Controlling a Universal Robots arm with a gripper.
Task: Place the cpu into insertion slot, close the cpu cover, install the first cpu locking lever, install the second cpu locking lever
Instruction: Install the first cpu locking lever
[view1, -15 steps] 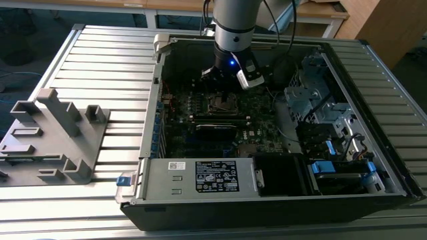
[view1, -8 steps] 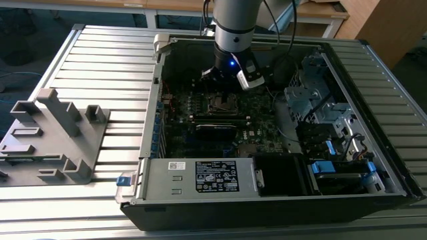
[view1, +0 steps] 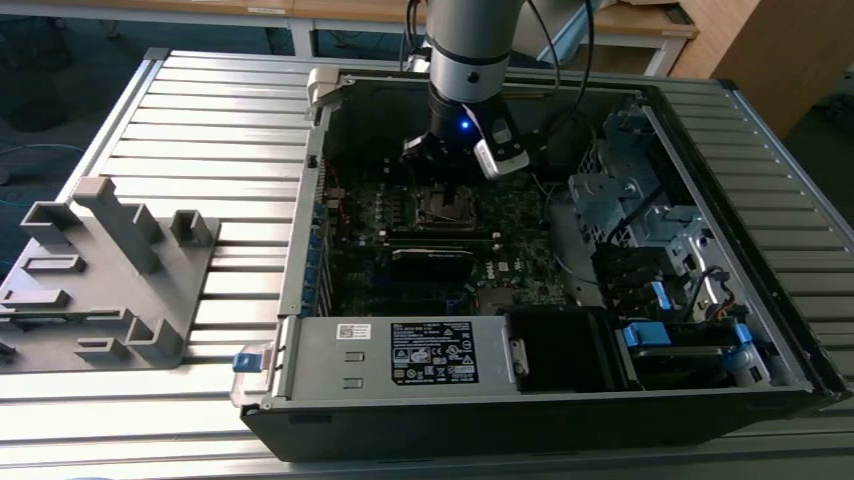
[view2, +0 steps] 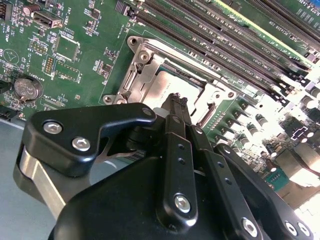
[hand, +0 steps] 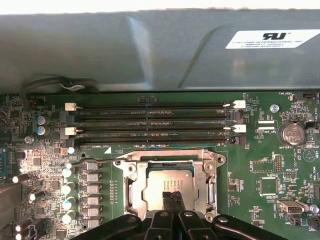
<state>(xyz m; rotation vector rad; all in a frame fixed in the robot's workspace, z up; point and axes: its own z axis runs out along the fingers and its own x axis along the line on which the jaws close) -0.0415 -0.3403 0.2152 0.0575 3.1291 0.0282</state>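
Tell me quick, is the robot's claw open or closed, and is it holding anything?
Gripper: shut, fingers pressed together, holding nothing; its tips are over the cpu.

printed sticker (hand: 272, 38) on grey metal wall (hand: 150, 50) | printed label (view1: 434, 352) on power supply (view1: 320, 372) | fine print unreadable

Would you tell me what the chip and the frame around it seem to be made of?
The chip has a dull grey metal top, matte, with soft, diffuse reflection. The frame looks like bright stamped steel, probably; it glints sharply along its edges.
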